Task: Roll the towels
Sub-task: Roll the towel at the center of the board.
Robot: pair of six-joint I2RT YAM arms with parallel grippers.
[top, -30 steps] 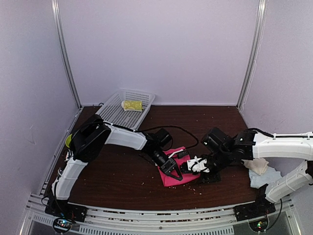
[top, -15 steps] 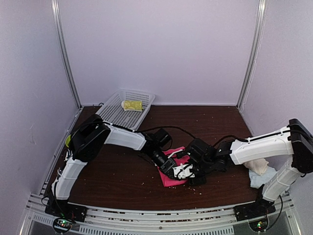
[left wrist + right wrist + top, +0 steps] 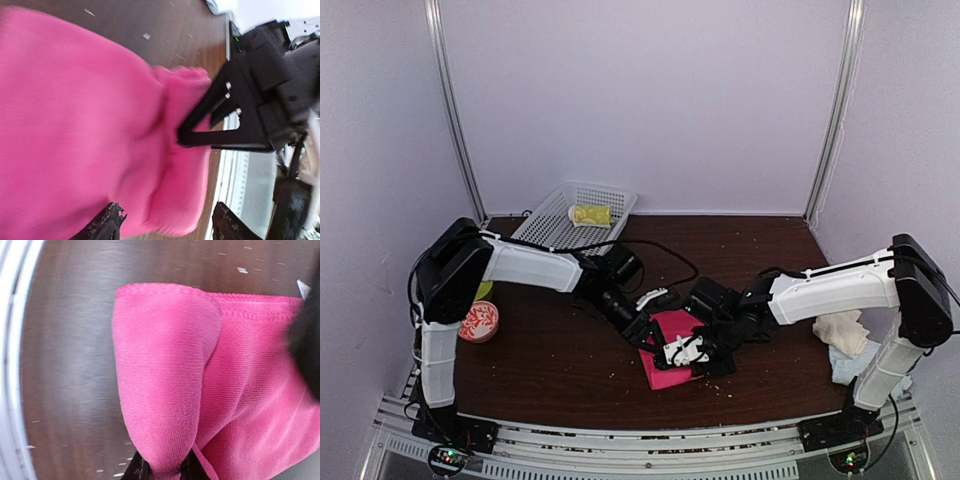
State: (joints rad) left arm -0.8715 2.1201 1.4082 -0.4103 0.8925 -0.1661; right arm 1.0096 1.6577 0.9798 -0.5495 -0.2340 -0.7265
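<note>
The hot-pink towel (image 3: pixel 670 368) lies partly folded near the table's middle front. In the right wrist view a rounded fold of the pink towel (image 3: pixel 165 375) runs down between my right gripper's (image 3: pixel 162 471) fingers, which are shut on it. From above, that right gripper (image 3: pixel 684 352) sits on the towel's near part. My left gripper (image 3: pixel 645 328) stands just left of the towel. Its fingers (image 3: pixel 107 226) are spread wide, with the pink towel (image 3: pixel 80 125) in front of them and nothing held. A lime-yellow towel (image 3: pixel 590 214) lies rolled in the basket. Cream (image 3: pixel 842 330) and pale-blue (image 3: pixel 844 365) towels lie at the right.
A white mesh basket (image 3: pixel 560 228) stands at the back left. A red-and-white round object (image 3: pixel 478 322) and a yellow-green one (image 3: pixel 483 290) sit by the left arm's base. Purple walls close in the table. A metal rail (image 3: pixel 620 440) runs along the front edge.
My left gripper let go of the pink towel, opened and drew back to the left. The right gripper slid left over the towel and closed on its fold.
</note>
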